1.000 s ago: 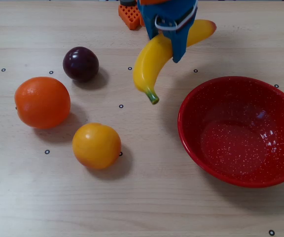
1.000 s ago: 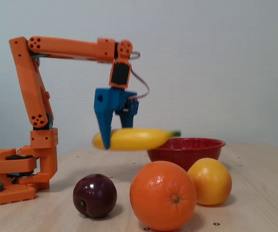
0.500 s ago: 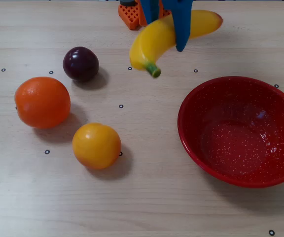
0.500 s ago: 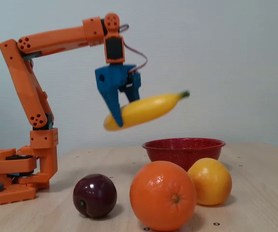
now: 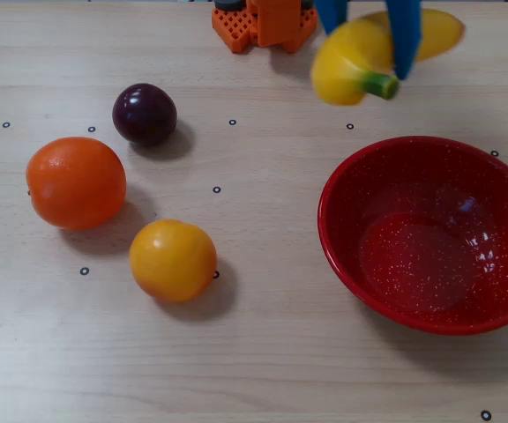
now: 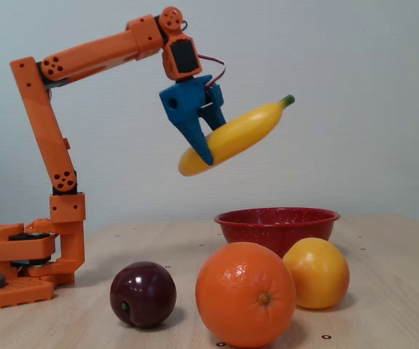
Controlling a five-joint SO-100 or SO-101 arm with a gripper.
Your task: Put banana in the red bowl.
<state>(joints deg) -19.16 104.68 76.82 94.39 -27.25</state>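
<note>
Fruit sits left in the overhead view: orange (image 5: pixel 76 182), dark plum (image 5: pixel 145 114), yellow-orange fruit (image 5: pixel 173 260). Further right, the blue gripper (image 6: pixel 208 149) clamps the banana (image 6: pixel 231 137) aloft, stem tilted up, above the table (image 5: pixel 254 370). Rightmost, the red bowl (image 5: pixel 430 233) stands empty.

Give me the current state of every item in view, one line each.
Banana: held in the air, tilted with stem end up, not yet over the bowl.
Gripper: shut on the banana.
Bowl: upright on the table, empty.
Orange: resting on the table, untouched.
Yellow fruit: resting on the table, untouched.
Plum: resting on the table, untouched.
</note>
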